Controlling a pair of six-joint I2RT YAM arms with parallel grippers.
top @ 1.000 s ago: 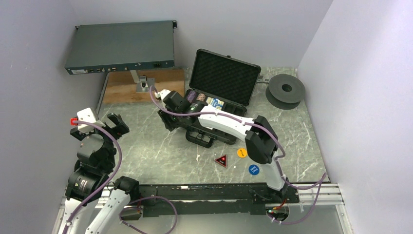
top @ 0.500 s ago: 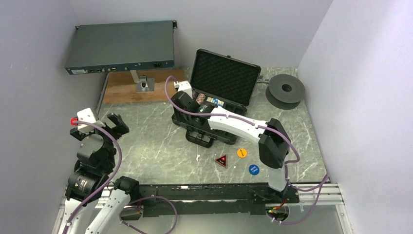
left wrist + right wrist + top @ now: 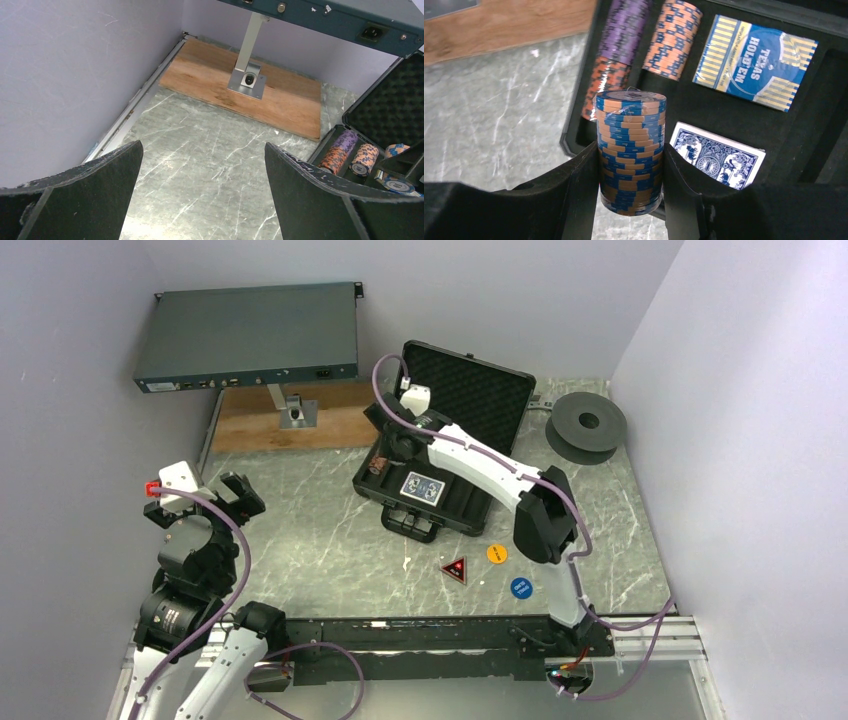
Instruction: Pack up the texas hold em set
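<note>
One blue-and-orange chip roll (image 3: 630,135) stands upright in the right end effector (image 3: 630,175), whose fingers are clamped partway closed on it, over the left edge of the open briefcase (image 3: 465,400) at the far middle of the tabletop (image 3: 320,540). The left end effector (image 3: 202,150) gapes wide, holding nothing, at the near left.

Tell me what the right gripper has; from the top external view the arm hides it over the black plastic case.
Observer: The right gripper is shut on a blue-and-orange poker chip roll.
Operator: Any rolls already in the case?
Observer: Yes, a purple-and-orange chip roll and an orange-and-blue chip roll lie side by side in the black foam-lined plastic case.
Operator: Cards?
Observer: A blue-and-yellow "Texas Hold Em" card box lies beside them.
</note>
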